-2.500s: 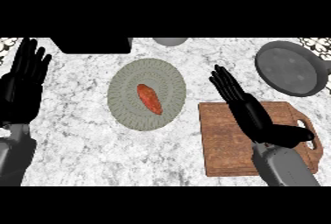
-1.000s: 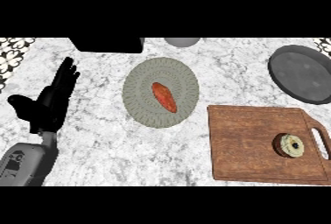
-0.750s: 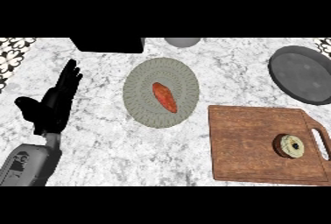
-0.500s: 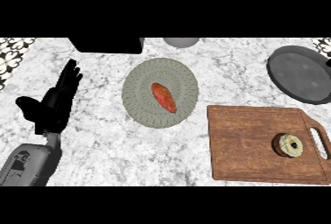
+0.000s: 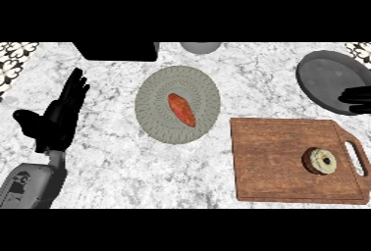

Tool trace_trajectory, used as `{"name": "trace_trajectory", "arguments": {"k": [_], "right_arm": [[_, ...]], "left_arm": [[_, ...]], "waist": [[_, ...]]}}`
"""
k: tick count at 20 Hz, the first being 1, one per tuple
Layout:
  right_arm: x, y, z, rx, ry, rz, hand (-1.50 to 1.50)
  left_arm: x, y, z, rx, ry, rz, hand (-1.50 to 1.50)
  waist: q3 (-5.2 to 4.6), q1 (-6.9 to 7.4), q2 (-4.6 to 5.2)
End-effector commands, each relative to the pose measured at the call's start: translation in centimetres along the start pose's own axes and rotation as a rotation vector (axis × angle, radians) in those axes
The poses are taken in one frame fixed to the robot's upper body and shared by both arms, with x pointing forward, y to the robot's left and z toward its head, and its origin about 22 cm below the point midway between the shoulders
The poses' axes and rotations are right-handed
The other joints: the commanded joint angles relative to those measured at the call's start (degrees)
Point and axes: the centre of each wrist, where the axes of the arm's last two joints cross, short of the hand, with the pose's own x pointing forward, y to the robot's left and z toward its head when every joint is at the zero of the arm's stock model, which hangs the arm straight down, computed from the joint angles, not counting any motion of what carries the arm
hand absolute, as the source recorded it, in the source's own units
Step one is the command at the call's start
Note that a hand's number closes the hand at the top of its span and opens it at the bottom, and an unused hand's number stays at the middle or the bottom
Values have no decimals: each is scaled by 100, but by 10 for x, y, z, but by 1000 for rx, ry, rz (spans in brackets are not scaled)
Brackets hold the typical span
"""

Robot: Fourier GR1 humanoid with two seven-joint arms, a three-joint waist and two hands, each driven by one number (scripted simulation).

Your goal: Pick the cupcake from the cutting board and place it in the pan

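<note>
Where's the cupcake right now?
The small round cupcake sits on the brown wooden cutting board, near its handle end at the head view's lower right, below the dark grey pan.

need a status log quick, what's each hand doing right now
Left hand: open, fingers straight, holding nothing.
Right hand: only dark fingers at the right edge; cannot be told.

We see a white-and-grey marbled counter (image 5: 116, 166) carrying a grey-green ribbed plate (image 5: 156, 117) near its middle. On the plate lies an orange-red, elongated piece of food (image 5: 181, 109), set at a slant. At the far edge we find a black box-like object (image 5: 116, 50), cut off by the view, and just right of it part of a grey bowl (image 5: 200, 47)
</note>
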Motion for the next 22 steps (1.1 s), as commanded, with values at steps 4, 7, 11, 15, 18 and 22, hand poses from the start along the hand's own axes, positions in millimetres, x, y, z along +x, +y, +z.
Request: {"name": "trace_trajectory", "arguments": {"k": [4,7,11,15,18,22], "right_arm": [[-18,20,0,88,-95,-114,-150],[-19,5,-12,70,-32,-81,-150],[-34,32,-22,132,9,-55,-150],[-42,39,-22,199,11,-66,-150],[-44,60,-44,251,-21,-61,-150],[-47,67,-31,278,-35,-29,-150]], "left_arm": [[8,-15,-16,23,-11,9,0],[1,-3,-7,6,-21,-3,0],[9,-3,-14,-3,-14,1,0],[-3,0,-3,-9,-6,5,0],[3,4,-9,7,-4,1,0],[-12,-13,5,-7,2,5,0]], "waist": [[1,-81,3],[-4,-39,-9],[-2,-54,-4],[-1,0,-5],[-2,-34,-9],[-1,-76,-21]]}}
